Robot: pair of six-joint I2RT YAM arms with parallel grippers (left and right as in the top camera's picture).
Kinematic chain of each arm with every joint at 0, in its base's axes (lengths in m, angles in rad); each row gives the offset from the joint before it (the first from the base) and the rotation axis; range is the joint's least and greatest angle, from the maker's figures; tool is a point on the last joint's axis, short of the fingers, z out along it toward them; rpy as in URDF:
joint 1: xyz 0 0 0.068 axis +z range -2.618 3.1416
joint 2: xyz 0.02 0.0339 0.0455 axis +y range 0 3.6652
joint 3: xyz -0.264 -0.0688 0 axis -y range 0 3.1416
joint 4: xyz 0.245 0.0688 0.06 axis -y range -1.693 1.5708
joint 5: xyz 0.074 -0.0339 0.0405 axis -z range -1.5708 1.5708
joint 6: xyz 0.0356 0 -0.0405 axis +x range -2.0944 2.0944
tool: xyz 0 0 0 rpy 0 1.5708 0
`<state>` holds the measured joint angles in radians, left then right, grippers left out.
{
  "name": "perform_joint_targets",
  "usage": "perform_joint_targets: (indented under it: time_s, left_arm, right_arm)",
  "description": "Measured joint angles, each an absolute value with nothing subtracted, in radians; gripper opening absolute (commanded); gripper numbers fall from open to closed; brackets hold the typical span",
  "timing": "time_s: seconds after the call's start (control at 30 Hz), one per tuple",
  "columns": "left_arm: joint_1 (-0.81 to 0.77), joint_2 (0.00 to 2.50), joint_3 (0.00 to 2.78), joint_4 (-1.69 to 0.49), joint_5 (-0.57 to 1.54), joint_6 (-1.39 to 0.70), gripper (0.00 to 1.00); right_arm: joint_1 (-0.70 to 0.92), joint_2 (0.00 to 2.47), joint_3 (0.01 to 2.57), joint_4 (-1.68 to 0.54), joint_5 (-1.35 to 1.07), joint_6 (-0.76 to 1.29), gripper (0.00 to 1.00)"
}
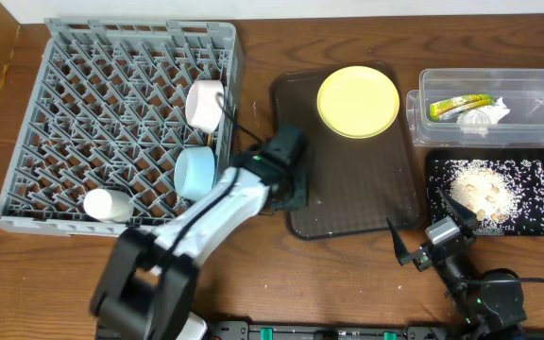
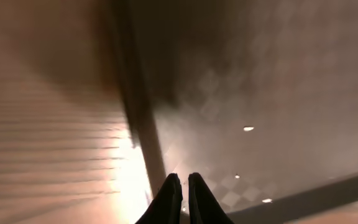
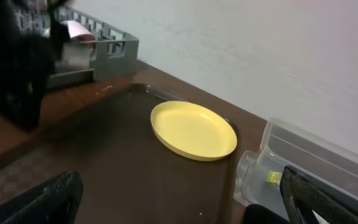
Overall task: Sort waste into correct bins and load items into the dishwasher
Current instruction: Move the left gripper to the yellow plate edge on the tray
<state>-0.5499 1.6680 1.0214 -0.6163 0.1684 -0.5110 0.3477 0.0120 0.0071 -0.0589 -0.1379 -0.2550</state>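
The grey dishwasher rack (image 1: 83, 113) holds a white bowl (image 1: 204, 104), a light blue bowl (image 1: 196, 173) and a small white cup (image 1: 107, 205). A yellow plate (image 1: 358, 101) (image 3: 193, 129) lies on the brown serving tray (image 1: 348, 203). The clear tub (image 1: 536, 94) holds the yellow-green wrapper (image 1: 459, 106) and white tissue (image 1: 487, 115). Rice scraps (image 1: 480, 194) lie in the black tray (image 1: 536, 222). My left gripper (image 1: 289, 189) (image 2: 184, 186) is shut over the serving tray's left rim, nothing visible between its fingers. My right gripper (image 1: 430, 231) (image 3: 182, 205) stands open and empty at the tray's front right corner. I cannot make out the chopsticks.
The serving tray's rim (image 2: 145, 124) runs just ahead of my left fingers. The rack's wall (image 3: 104, 53) shows far left in the right wrist view. Bare wooden table (image 1: 329, 283) lies along the front edge.
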Motion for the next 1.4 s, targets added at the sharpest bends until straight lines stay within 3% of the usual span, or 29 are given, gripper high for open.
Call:
perform_joint_targets:
  time_s: [0.23, 0.6, 0.77, 0.83, 0.9, 1.1, 1.2, 1.4]
  left_arm:
    - [-0.534, 1.792, 1.021, -0.62, 0.188, -0.542, 0.08]
    - [-0.465, 1.796, 1.024, -0.682, 0.154, -0.549, 0.08]
    - [-0.445, 1.796, 1.026, -0.7, 0.129, -0.55, 0.13]
    - [-0.428, 1.796, 1.027, -0.706, 0.124, -0.549, 0.17]
    - [-0.405, 1.796, 1.031, -0.711, 0.13, -0.535, 0.31]
    - [-0.37, 1.797, 1.116, -0.705, 0.238, -0.489, 0.56]
    - [-0.375, 1.794, 1.176, -0.584, 0.283, -0.482, 0.61]
    - [-0.375, 1.793, 1.199, -0.311, 0.314, -0.521, 0.62]
  right_arm:
    - [0.348, 0.012, 0.007, -0.059, -0.138, -0.255, 0.99]
    - [0.348, 0.012, 0.007, -0.059, -0.138, -0.255, 0.99]
    - [0.348, 0.012, 0.007, -0.059, -0.138, -0.255, 0.99]
    - [0.348, 0.012, 0.007, -0.059, -0.138, -0.255, 0.99]
    - [0.348, 0.012, 0.007, -0.059, -0.138, -0.255, 0.99]
    - [0.348, 0.012, 0.007, -0.059, -0.138, -0.255, 0.99]
    - [0.348, 0.012, 0.007, -0.059, -0.138, -0.255, 0.99]
    - [0.348, 0.012, 0.007, -0.059, -0.138, -0.255, 0.99]
